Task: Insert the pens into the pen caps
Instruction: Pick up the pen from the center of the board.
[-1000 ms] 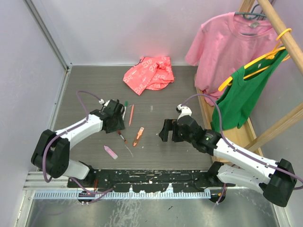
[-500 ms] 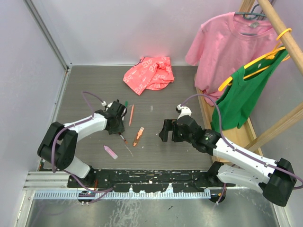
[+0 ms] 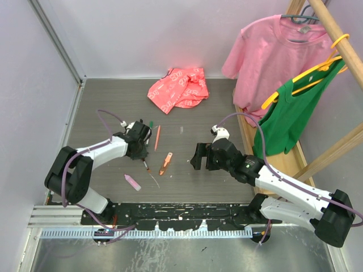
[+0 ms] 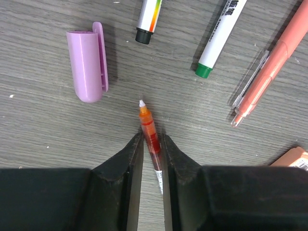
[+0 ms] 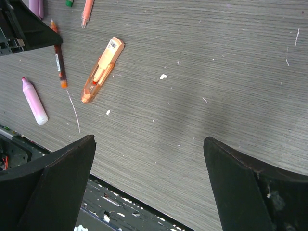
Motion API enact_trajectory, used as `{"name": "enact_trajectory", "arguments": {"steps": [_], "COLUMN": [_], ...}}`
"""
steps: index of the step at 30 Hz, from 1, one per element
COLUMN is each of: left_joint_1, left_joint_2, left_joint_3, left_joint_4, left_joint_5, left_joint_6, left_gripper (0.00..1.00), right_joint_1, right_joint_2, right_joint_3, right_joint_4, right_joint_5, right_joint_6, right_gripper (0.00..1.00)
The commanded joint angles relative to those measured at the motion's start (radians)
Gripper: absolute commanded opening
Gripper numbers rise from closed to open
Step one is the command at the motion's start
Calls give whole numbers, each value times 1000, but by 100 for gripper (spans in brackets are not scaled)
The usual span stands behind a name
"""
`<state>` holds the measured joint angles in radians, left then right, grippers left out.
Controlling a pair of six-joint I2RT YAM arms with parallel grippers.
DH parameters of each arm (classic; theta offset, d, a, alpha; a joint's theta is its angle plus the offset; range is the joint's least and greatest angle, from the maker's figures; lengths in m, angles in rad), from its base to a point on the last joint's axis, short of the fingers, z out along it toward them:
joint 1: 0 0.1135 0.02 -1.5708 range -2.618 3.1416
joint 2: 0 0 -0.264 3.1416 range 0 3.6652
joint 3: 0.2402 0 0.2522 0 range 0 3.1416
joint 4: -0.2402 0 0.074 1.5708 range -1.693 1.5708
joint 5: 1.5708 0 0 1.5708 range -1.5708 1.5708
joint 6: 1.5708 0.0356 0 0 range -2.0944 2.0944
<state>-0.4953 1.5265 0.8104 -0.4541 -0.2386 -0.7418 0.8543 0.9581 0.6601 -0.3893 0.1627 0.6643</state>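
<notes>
My left gripper is low on the table, its jaws pinched on the dark red pen, whose orange tip pokes out ahead. Beyond it lie a lilac pen cap, two white markers and a salmon-orange pen. From above, the left gripper sits over the dark red pen. A short orange pen and a pink highlighter lie nearer the front. My right gripper hovers open over bare table, right of the short orange pen.
A red patterned cloth lies at the back of the table. A wooden rack with a pink shirt and a green shirt borders the right side. Small white scraps dot the table.
The left gripper has lowered onto the dark red pen and its jaws have narrowed around it. The right arm has not moved.
</notes>
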Motion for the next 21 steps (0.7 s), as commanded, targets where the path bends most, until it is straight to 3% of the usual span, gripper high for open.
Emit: {"name": "enact_trajectory", "arguments": {"steps": [1, 12, 21], "left_joint_1": [4, 4, 4], "left_joint_2": [8, -75, -439], "left_joint_3": [-41, -73, -55], "left_joint_4": [38, 78, 118], "left_joint_5": [7, 43, 200], "left_joint_6": [-12, 31, 118], "left_gripper": [19, 6, 3], "right_joint_1": [0, 0, 0], "right_joint_2": [-1, 2, -75], "right_joint_3": [5, 10, -5], "right_joint_4": [42, 45, 144], "right_joint_5": [1, 3, -22], "right_joint_6": [9, 11, -5], "right_gripper": [99, 99, 99]}}
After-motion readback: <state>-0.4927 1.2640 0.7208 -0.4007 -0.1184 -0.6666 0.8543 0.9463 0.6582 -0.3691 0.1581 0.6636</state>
